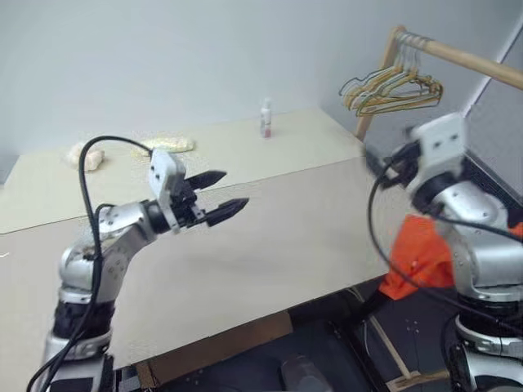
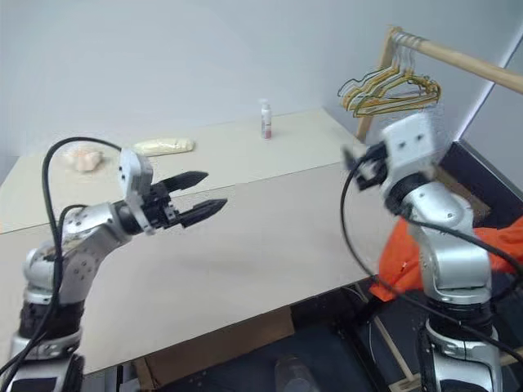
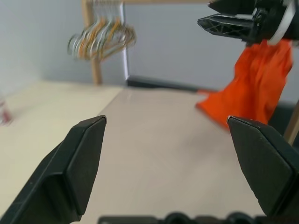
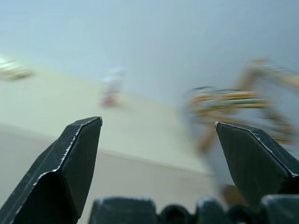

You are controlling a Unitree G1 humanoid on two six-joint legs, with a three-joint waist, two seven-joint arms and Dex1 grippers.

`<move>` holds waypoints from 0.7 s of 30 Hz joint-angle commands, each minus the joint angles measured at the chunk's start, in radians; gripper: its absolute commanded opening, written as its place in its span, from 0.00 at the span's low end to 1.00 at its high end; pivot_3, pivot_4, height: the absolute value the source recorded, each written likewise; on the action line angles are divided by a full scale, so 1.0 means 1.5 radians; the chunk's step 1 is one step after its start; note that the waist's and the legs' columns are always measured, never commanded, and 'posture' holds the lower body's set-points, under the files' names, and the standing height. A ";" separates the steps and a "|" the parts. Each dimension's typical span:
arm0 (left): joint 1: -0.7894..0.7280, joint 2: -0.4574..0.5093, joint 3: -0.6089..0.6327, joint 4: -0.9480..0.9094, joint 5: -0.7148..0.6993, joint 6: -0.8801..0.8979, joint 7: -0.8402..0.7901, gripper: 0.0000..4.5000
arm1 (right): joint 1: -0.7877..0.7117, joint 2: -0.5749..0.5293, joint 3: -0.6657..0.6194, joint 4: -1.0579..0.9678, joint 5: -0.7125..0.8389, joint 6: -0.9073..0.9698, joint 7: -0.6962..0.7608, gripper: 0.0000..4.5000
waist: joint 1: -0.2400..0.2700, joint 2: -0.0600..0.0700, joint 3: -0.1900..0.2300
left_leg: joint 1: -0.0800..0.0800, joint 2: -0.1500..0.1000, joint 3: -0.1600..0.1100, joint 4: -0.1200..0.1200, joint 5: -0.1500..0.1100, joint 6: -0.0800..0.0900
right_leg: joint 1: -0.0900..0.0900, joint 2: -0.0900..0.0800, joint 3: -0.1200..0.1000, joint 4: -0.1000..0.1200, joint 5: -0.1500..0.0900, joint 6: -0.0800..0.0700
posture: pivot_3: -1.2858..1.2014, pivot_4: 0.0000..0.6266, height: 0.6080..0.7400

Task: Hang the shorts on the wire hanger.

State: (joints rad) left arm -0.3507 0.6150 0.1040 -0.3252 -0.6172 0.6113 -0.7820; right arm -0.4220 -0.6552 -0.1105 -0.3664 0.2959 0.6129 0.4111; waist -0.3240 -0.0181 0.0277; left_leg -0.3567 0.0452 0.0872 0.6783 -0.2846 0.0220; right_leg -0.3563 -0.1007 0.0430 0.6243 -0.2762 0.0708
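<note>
My left gripper [image 1: 222, 194] hovers over the table [image 1: 286, 237], jaws wide, nothing in them. My right gripper [image 3: 219, 16] is up near the table's right edge — also spread wide, empty. The shorts [image 1: 417, 257] hang off that right edge, behind my right arm. Bunched hangers [image 1: 392, 90] on the rail [image 1: 466, 59].
</note>
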 commanded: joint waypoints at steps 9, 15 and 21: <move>0.091 0.042 0.008 -0.090 0.043 -0.021 0.006 1.00 | 0.012 -0.071 0.003 0.029 0.086 -0.028 0.249 1.00 | 0.115 -0.001 0.001 | -0.006 0.000 0.001 0.001 0.000 0.000 | -0.008 0.001 -0.001 0.002 0.001 -0.002 | 0.47 0.00 1.00; 0.096 0.050 0.007 -0.088 0.053 -0.027 -0.005 1.00 | 0.024 -0.064 0.006 0.019 0.087 -0.033 0.260 1.00 | 0.141 -0.001 0.001 | -0.010 0.000 0.002 0.001 0.000 -0.001 | -0.012 0.002 -0.001 0.002 0.002 -0.003 | 0.48 0.00 1.00; 0.098 0.061 0.010 -0.089 0.054 -0.029 -0.014 1.00 | 0.031 -0.059 0.009 0.015 0.084 -0.042 0.267 1.00 | 0.153 -0.001 0.001 | -0.010 0.000 0.003 0.001 0.000 -0.001 | -0.012 0.002 -0.001 0.002 0.002 -0.004 | 0.48 0.00 1.00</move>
State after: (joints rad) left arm -0.1945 0.6904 0.1016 -0.4232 -0.5368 0.5879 -0.7983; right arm -0.3669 -0.7442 -0.0825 -0.3134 0.4154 0.5811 0.8053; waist -0.0947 -0.0191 0.0285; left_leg -0.3710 0.0448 0.0911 0.6803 -0.2842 0.0211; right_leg -0.3747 -0.0970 0.0422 0.6273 -0.2733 0.0652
